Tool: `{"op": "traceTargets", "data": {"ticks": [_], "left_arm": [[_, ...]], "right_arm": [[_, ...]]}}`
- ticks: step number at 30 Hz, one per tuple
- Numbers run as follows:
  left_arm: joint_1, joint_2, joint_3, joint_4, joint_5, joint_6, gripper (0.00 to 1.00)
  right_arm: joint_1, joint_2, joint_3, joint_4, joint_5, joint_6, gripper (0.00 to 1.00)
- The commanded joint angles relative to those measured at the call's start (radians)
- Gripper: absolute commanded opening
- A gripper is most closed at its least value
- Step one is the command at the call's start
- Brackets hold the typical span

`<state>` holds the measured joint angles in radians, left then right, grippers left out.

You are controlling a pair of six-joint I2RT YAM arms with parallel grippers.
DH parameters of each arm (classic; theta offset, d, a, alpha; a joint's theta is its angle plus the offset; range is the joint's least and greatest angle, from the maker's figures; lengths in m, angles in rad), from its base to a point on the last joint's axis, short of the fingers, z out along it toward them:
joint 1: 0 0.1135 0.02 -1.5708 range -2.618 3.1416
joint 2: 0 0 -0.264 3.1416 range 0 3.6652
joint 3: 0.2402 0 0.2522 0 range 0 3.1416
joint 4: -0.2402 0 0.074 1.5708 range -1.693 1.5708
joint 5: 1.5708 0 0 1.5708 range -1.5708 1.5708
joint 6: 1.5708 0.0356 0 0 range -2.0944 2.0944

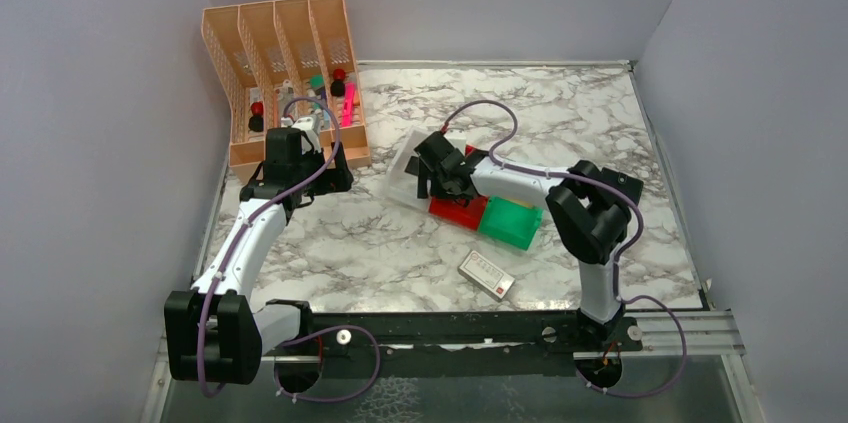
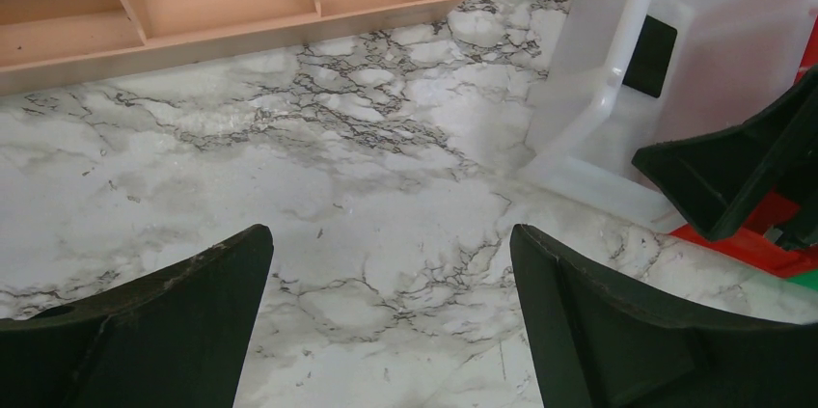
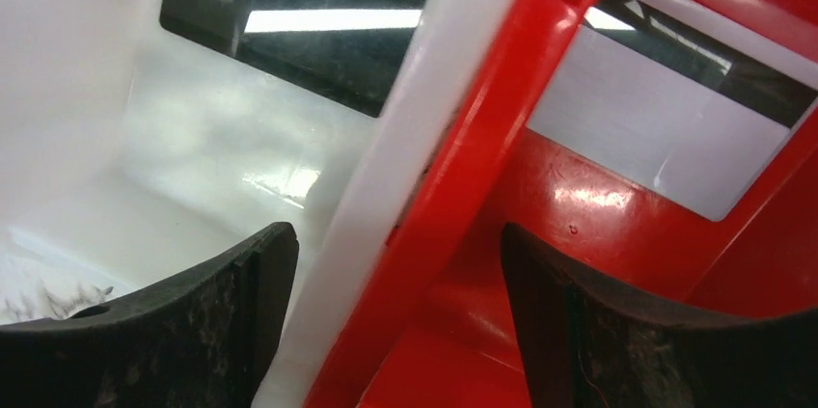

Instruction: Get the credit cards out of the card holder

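A black credit card [image 3: 299,22] lies in a white tray [image 3: 193,167]. A grey-white credit card with a dark stripe [image 3: 656,128] lies in the red tray [image 3: 579,205] beside it. My right gripper [image 3: 395,234] is open and straddles the two adjoining tray walls, one finger in each tray, holding nothing. In the top view it [image 1: 435,178] hangs over both trays. My left gripper [image 2: 391,234] is open over bare marble, left of the white tray [image 2: 617,61]. The card holder is not in view.
A peach desk organizer [image 1: 285,73] with pens stands at the back left, close to my left gripper [image 1: 330,179]. A green tray [image 1: 510,221] adjoins the red tray [image 1: 462,211]. A small whitish case with a red mark [image 1: 486,275] lies near the front edge.
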<state>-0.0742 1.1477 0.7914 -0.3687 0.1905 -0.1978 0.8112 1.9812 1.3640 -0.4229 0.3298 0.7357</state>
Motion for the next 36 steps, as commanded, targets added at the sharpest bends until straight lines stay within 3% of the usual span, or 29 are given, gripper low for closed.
{"op": "traceTargets", "data": {"ticks": [1,9,19,26,33,36], "left_arm": [[-0.002,0.002,0.001,-0.004,-0.021,0.011,0.97],[-0.003,0.007,0.0,-0.003,-0.021,0.011,0.97],[-0.002,0.018,0.002,-0.006,-0.019,0.012,0.97],[-0.003,0.021,0.004,-0.008,-0.019,0.014,0.97],[-0.003,0.018,0.0,-0.01,-0.02,0.015,0.97],[-0.002,0.018,0.002,-0.01,-0.019,0.015,0.97]], "right_arm": [[0.028,-0.047,-0.037,0.059,-0.079,-0.154,0.8],[0.064,-0.113,-0.187,0.254,-0.286,-0.404,0.74],[0.128,-0.109,-0.202,0.232,-0.353,-0.625,0.72],[0.129,-0.093,-0.142,0.194,-0.204,-0.489,0.76],[0.126,0.035,0.026,0.073,-0.007,-0.281,0.71],[0.116,0.074,0.072,0.089,-0.004,-0.271,0.7]]}}
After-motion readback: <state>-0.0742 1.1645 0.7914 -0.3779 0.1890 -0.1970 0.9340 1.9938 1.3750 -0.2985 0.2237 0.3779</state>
